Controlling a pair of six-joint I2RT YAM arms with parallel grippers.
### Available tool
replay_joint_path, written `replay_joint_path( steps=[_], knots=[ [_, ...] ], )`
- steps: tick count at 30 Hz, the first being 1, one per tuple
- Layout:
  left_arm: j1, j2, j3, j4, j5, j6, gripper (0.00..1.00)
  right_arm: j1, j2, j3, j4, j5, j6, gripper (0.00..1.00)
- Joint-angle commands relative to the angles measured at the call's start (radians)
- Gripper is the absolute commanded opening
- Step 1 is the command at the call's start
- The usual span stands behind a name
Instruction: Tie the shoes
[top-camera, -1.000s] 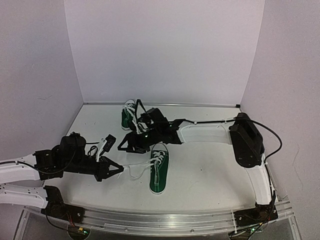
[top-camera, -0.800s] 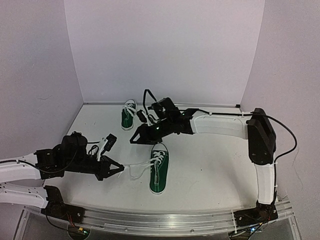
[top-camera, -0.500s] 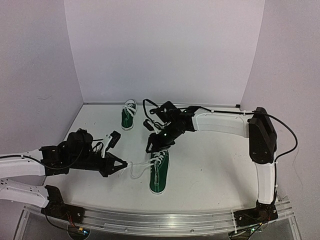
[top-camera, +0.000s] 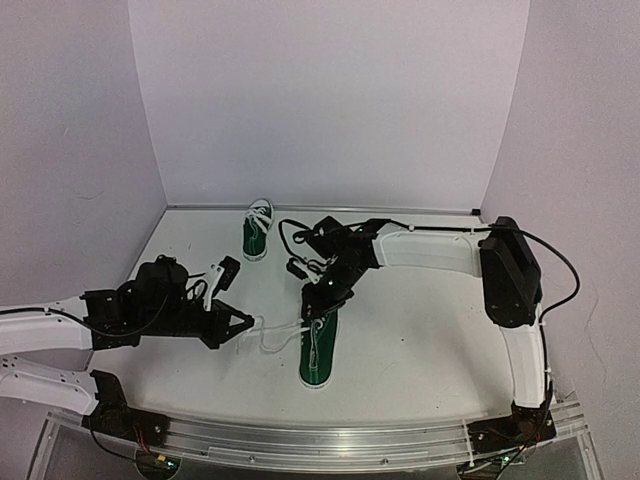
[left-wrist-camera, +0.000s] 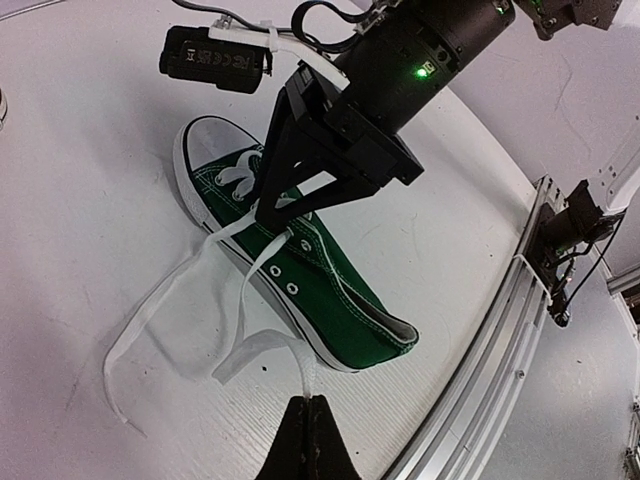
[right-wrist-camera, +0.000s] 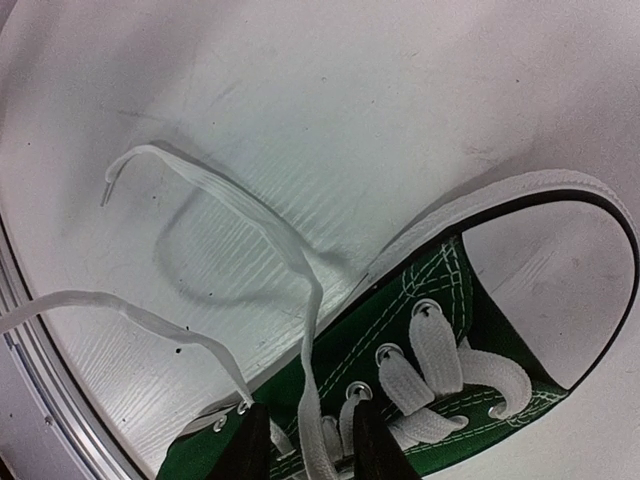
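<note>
Two shoes: near shoe (top-camera: 318, 350) at lower centre of the top view, toe toward the top edge, untied; far shoe (top-camera: 256, 232) at upper centre-left, well apart, touched by neither claw.
Left claw (top-camera: 246, 323): clenched on the held strand (left-wrist-camera: 305, 370) near its end, to the left of the near shoe.
Right claw (top-camera: 311, 310): over the eyelets (right-wrist-camera: 385, 355); fingers (right-wrist-camera: 250, 445) stand either side of the loose strand (right-wrist-camera: 250, 215) with a gap showing, not clenched on it.
Strands: judged flat, limp and light; a pinch at the very tip is likely to slip, so hold is best taken a little in from the end.
Shoe body: judged light, soft canvas on a stiff sole; likely to slide on the table (top-camera: 420, 340) if a strand is pulled hard.
Hold advised: strands only, one per claw.
Knot: none seen; task judged early.
</note>
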Motion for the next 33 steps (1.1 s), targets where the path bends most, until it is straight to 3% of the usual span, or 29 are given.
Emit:
replay_joint_path(
  steps=[1,5,8,18,33],
  knots=[
    [-0.004,0.024,0.057,0.042,-0.029,0.003,0.00,0.003,0.005,0.031,-0.031,0.027,-0.034,0.22],
    [-0.004,0.050,0.072,0.044,-0.063,-0.005,0.00,0.003,-0.008,0.028,-0.034,0.034,-0.043,0.08],
    [-0.003,0.068,0.088,0.046,-0.189,-0.058,0.00,0.003,-0.038,0.013,-0.031,0.030,-0.049,0.01],
    [-0.002,0.242,0.192,0.131,-0.449,-0.375,0.00,0.003,-0.162,-0.144,0.133,0.001,0.017,0.00],
    [0.000,0.609,0.272,0.444,-0.359,-0.677,0.00,0.003,-0.277,-0.328,0.341,-0.032,0.073,0.00]
  ],
)
